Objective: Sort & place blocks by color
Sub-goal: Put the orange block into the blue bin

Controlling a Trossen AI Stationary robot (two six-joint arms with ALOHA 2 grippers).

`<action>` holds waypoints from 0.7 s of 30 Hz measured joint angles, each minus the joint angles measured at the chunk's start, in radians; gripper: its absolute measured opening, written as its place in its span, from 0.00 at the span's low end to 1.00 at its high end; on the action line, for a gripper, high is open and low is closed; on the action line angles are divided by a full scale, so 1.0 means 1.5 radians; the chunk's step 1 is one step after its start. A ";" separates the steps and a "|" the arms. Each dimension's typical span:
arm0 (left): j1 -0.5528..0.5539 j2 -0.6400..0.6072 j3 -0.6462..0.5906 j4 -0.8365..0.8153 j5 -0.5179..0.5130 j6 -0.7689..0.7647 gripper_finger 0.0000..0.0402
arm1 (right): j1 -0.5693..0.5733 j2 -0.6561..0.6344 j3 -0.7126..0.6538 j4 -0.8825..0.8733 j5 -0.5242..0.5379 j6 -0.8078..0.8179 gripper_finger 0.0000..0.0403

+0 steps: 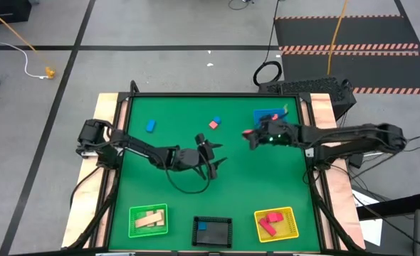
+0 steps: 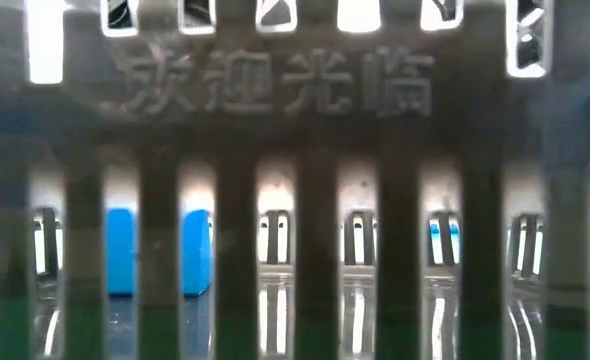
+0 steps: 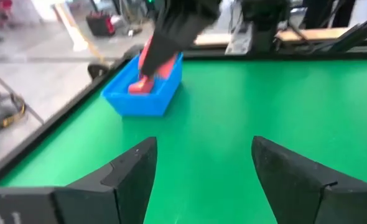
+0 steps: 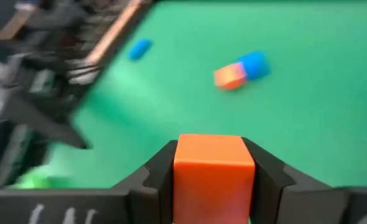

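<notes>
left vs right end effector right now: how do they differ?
1. The left end effector is open with nothing between its fingers; the right end effector is shut on a red block.
2. The left one sits near the table's middle; the right one is farther right, beside the flat blue tray.
Shared: both are dark two-finger end effectors above the green table.

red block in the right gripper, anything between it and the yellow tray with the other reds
Nothing visible does. The right gripper holds the red block above bare green mat near the blue square tray. The mat down to the yellow tray shows nothing on it. The left gripper, open, sits off to the side.
</notes>
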 joint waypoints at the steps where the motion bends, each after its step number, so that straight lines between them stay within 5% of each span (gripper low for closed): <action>1: 0.003 0.000 0.000 -0.010 0.000 -0.012 0.64 | -0.008 -0.018 0.000 -0.036 0.018 -0.009 0.30; 10: 0.042 0.000 0.000 -0.055 0.000 -0.072 0.59 | -0.067 -0.068 -0.001 -0.286 0.212 -0.025 0.31; 21: 0.066 -0.001 0.001 -0.088 0.000 -0.122 0.58 | -0.119 -0.036 -0.001 -0.294 0.254 -0.095 0.35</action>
